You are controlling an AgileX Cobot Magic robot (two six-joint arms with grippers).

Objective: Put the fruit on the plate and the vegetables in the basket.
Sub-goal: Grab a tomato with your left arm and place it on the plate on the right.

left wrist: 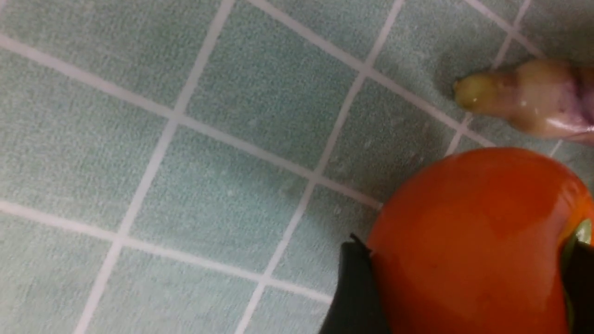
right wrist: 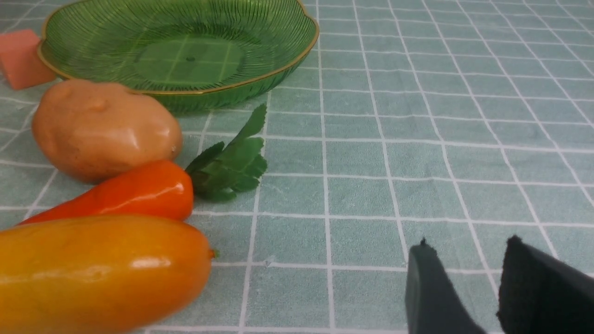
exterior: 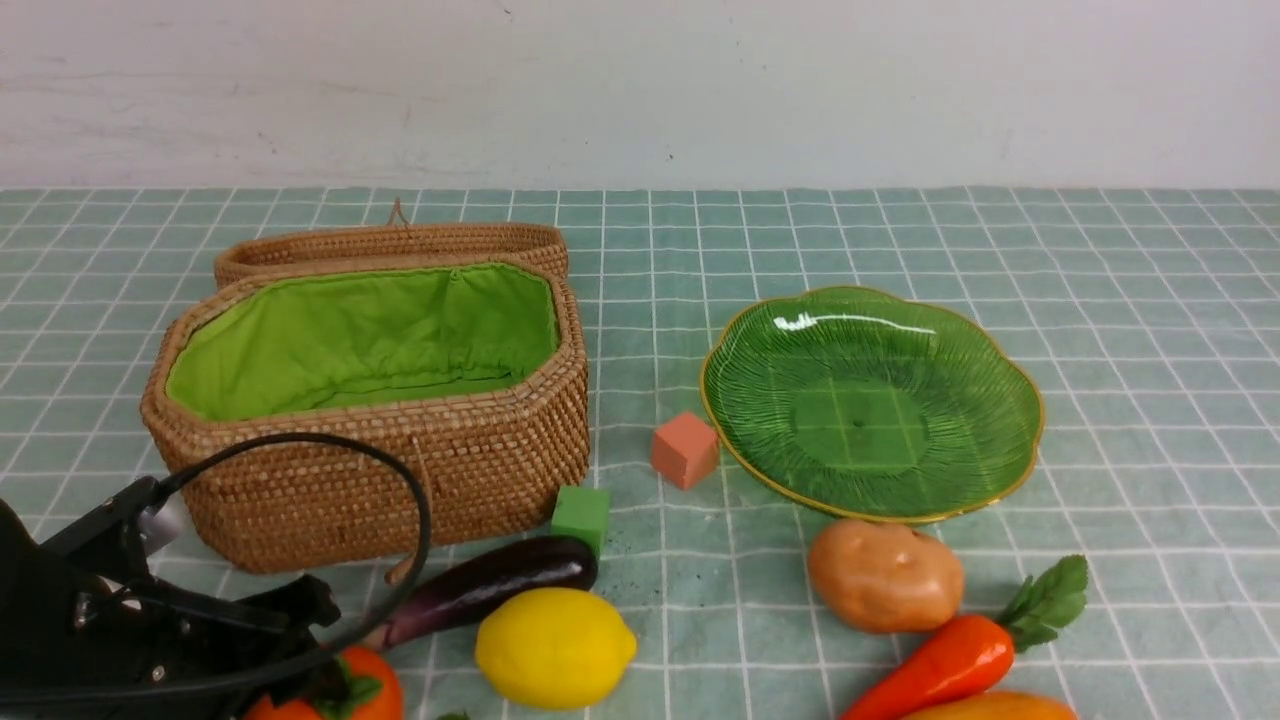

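The orange persimmon [exterior: 372, 684] [left wrist: 473, 241] lies at the table's near left, and my left gripper [left wrist: 464, 287] is shut on it, one black finger on each side. The left arm [exterior: 150, 620] hides part of it in the front view. The purple eggplant [exterior: 490, 585] [left wrist: 524, 99] and yellow lemon [exterior: 555, 648] lie just right of it. The potato [exterior: 885, 575] [right wrist: 102, 127], carrot [exterior: 940, 665] [right wrist: 130, 192] and mango [exterior: 990, 706] [right wrist: 97, 273] lie before the empty green plate [exterior: 870, 400] [right wrist: 176, 51]. The lined basket [exterior: 450, 470] stands open at the left. My right gripper [right wrist: 468, 250] is open over bare cloth.
A pink cube [exterior: 685, 450] [right wrist: 21, 58] sits against the plate's left rim. A green cube [exterior: 580, 515] sits at the basket's front right corner. The basket's lid [exterior: 390, 245] lies folded back behind it. A black cable [exterior: 400, 480] arcs in front of the basket.
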